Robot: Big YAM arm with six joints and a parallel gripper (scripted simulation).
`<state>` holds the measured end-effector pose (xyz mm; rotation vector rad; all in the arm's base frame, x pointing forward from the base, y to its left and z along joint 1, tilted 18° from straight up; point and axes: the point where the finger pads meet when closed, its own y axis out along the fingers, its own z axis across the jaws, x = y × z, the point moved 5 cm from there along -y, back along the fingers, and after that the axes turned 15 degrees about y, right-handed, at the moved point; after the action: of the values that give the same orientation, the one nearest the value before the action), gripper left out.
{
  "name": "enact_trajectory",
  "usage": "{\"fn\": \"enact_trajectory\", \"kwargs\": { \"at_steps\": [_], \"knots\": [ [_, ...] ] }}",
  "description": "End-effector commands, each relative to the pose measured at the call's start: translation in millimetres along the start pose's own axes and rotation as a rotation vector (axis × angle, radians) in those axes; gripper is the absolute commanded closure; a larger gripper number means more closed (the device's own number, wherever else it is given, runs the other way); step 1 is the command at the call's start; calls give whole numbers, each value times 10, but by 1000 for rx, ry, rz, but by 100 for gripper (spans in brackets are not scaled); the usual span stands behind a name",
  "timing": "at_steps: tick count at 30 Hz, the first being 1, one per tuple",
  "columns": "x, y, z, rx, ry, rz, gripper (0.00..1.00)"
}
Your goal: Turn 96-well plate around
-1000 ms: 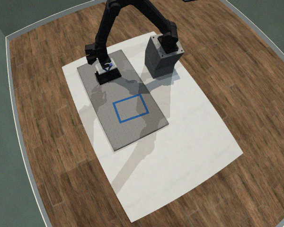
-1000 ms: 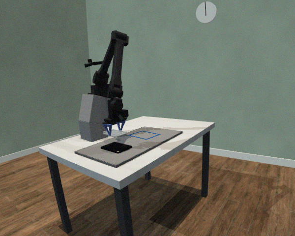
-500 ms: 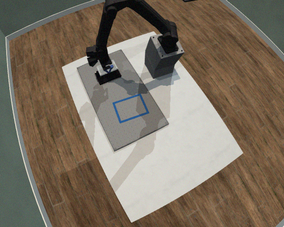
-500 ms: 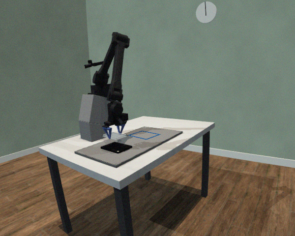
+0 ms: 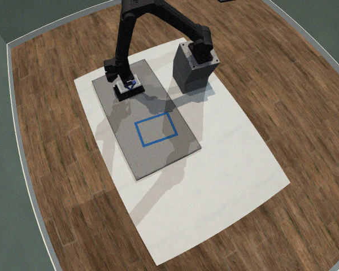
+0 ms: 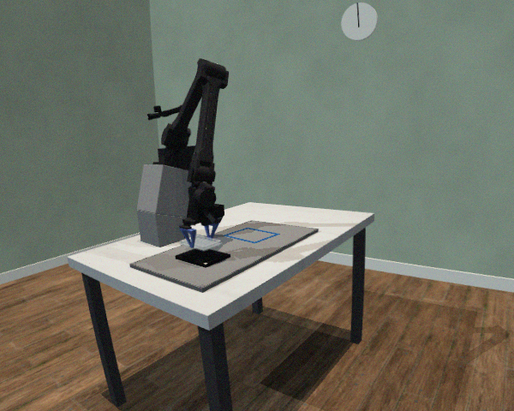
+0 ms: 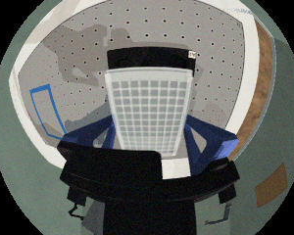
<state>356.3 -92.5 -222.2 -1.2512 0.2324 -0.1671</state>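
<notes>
My gripper (image 6: pixel 200 233) with blue fingers is shut on the clear 96-well plate (image 6: pixel 200 241) along its long sides and holds it level, a little above the black nest N1 (image 6: pixel 202 257). In the wrist view the plate (image 7: pixel 150 113) fills the middle with its grid of wells, and the nest (image 7: pixel 154 59) shows beyond its far edge with a small white A1 mark (image 7: pixel 192 55) at its right corner. From above, the plate (image 5: pixel 130 86) covers most of the nest (image 5: pixel 129 92). I cannot make out the plate's cut corner.
The blue taped outline B1 (image 5: pixel 155 128) lies on the grey perforated deck (image 5: pixel 146 116), apart from the nest. The grey arm base block (image 5: pixel 194 68) stands on the white table beside the deck. The outline also shows in the wrist view (image 7: pixel 45 113) at the left.
</notes>
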Motion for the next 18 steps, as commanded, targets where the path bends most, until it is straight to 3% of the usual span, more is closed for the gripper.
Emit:
{"fn": "enact_trajectory", "kwargs": {
  "at_steps": [1,4,14,16,17,18],
  "knots": [
    [263,-93,-87,-2,12,-70,100],
    [217,47,-12,-1,-2,-47,100],
    [227,200,19,-1,-9,-50,100],
    [227,200,19,-1,-9,-50,100],
    [341,61,-37,-3,-4,-88,100],
    [254,182,-63,-1,8,-63,100]
  ]
}}
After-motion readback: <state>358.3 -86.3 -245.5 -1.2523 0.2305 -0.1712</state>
